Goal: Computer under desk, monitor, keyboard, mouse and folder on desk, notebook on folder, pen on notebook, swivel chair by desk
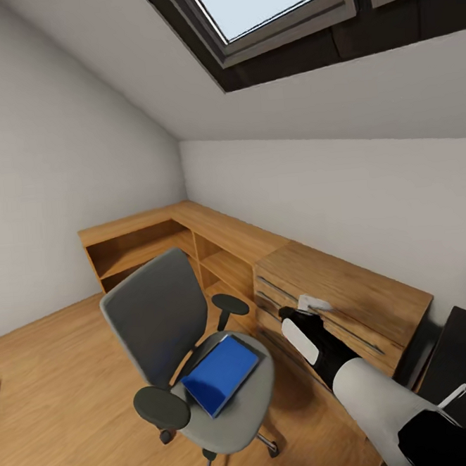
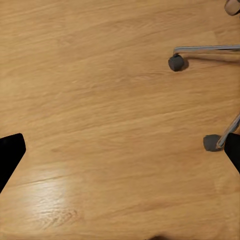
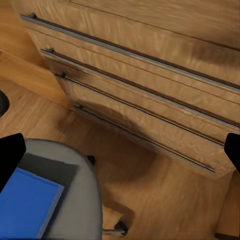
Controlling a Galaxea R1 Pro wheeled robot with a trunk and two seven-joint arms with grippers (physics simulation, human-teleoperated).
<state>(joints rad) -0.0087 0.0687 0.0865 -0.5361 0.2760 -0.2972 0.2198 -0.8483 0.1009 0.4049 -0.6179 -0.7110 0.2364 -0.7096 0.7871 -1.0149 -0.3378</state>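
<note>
Head view | folder flat on chair seat | right gripper spread open beside wooden drawers | left gripper spread open over floor

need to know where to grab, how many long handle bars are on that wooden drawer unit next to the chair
4, seen from the right wrist: the top bar, a second just below, a third and the lowest near the floor. The drawer unit may have more out of frame.
</note>
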